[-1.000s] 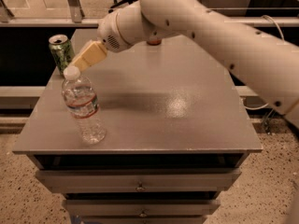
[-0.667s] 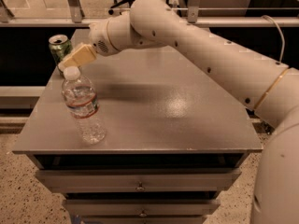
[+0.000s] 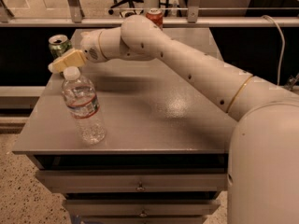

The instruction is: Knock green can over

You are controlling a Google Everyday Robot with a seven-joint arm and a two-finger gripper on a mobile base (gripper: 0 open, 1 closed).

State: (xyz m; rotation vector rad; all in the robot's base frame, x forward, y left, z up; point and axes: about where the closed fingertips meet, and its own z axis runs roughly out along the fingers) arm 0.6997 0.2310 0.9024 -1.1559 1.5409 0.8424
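Gripper [image 3: 56,66]: just beside upright green can [image 3: 59,45], jaws open, empty.
Push: strike can high, clear of water bottle [image 3: 84,107].

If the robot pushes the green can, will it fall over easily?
Probably: the green can stands upright and narrow, so a nudge from the hand beside it should tip it. Being round, it may then roll off the table.

Clear water bottle [image 3: 84,107] upright on grey table [image 3: 154,120]; red can [image 3: 154,17] near far edge
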